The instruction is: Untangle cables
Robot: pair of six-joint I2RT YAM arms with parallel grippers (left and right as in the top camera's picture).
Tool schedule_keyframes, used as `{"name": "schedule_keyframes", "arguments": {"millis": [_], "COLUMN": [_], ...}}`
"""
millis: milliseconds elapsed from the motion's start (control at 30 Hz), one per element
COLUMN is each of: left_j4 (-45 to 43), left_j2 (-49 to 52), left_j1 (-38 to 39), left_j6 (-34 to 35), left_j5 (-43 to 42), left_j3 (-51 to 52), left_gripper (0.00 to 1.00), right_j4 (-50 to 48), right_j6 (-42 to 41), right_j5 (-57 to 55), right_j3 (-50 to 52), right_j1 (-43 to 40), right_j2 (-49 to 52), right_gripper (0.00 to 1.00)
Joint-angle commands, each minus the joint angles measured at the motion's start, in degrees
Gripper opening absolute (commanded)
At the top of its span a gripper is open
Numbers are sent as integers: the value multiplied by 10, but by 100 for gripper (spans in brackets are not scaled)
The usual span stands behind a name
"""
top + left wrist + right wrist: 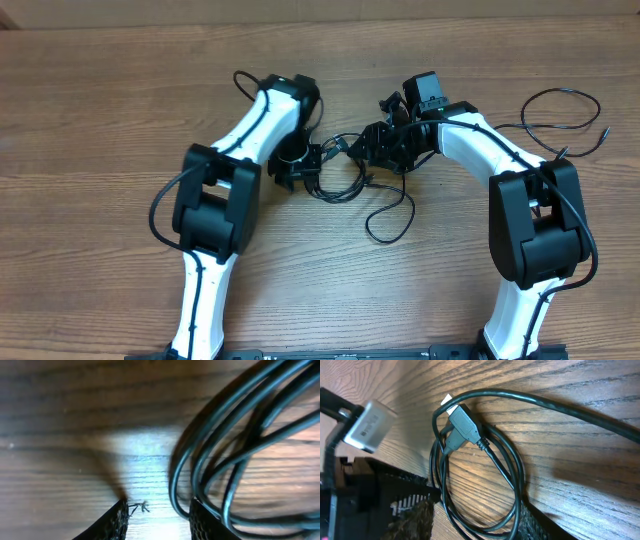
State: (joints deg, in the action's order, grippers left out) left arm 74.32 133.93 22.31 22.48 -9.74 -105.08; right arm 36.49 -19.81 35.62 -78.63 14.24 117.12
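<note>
The left end effector (310, 167) and right end effector (368, 150) face each other, both with fingers apart.

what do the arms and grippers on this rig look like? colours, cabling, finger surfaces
The left arm and right arm match: white links with bulky black joint housings. A thin black wire runs along each arm and loops free near the joints. The left gripper and right gripper are all black. The fingers have a fine mesh-like texture. No logos or sleeves are visible.
</note>
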Motion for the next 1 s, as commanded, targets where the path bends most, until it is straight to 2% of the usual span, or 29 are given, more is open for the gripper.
{"name": "schedule_keyframes", "arguments": {"millis": [0, 100, 367, 500, 533, 567, 733, 967], "left_j4": [-2, -3, -48, -52, -63, -71, -75, -12], "left_j2": [7, 7, 7, 7, 7, 7, 6, -60], "left_j1": [24, 26, 27, 28, 29, 29, 28, 19], "left_j6": [76, 80, 87, 130, 140, 142, 141, 143], "left_j5": [92, 87, 37, 31, 30, 25, 12, 137], "left_j3": [19, 19, 31, 42, 52, 57, 63, 7], "left_gripper": [41, 35, 34, 23, 9, 4, 4, 4], "right_j4": [-1, 1, 3, 3, 3, 3, 3, 2], "right_j6": [4, 4, 4, 4, 4, 4, 4, 72], "right_j5": [-1, -1, 1, 1, 1, 1, 1, 110], "right_j3": [6, 6, 6, 6, 6, 6, 6, 1], "right_j1": [-11, -18, -32, -32, -32, -32, -32, -32], "right_j2": [-22, -22, -22, -22, -22, -22, -22, -23], "right_gripper": [55, 54, 55, 54, 55, 55, 55, 54]}}
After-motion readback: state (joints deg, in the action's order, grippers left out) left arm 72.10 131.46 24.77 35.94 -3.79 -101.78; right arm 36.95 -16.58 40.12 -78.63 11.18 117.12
